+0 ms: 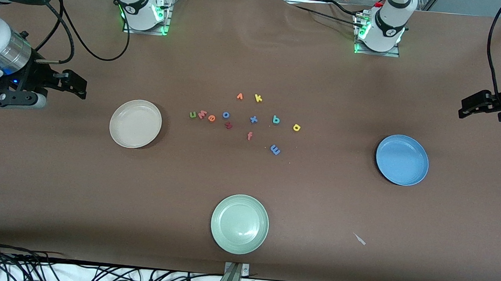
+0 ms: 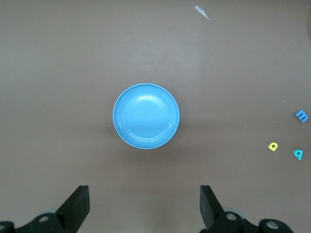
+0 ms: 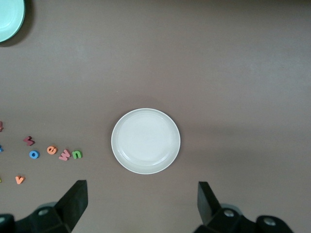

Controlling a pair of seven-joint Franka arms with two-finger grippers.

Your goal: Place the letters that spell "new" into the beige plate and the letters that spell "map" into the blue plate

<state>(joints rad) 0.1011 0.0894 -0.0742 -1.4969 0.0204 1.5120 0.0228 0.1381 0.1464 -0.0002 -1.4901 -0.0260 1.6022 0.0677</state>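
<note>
The green n (image 1: 193, 114), pinkish-red w (image 1: 202, 114) and orange e (image 1: 211, 118) lie in a row mid-table, toward the empty beige plate (image 1: 135, 123). The teal p (image 1: 275, 120), yellow a (image 1: 296, 127) and blue m (image 1: 275, 149) lie toward the empty blue plate (image 1: 402, 160). My right gripper (image 1: 77, 86) hangs open and empty at the right arm's end; its wrist view shows the beige plate (image 3: 146, 141) past the open gripper (image 3: 143, 201). My left gripper (image 1: 465, 109) hangs open and empty at the left arm's end, with the blue plate (image 2: 146, 115) past it (image 2: 145, 204).
Other letters lie among them: orange v (image 1: 239, 96), yellow k (image 1: 258, 98), blue o (image 1: 226, 115), blue x (image 1: 253, 119), dark red letter (image 1: 228, 125), pink f (image 1: 249, 135). A pale green plate (image 1: 239, 224) sits nearest the front camera. A paper scrap (image 1: 359, 239) lies beside it.
</note>
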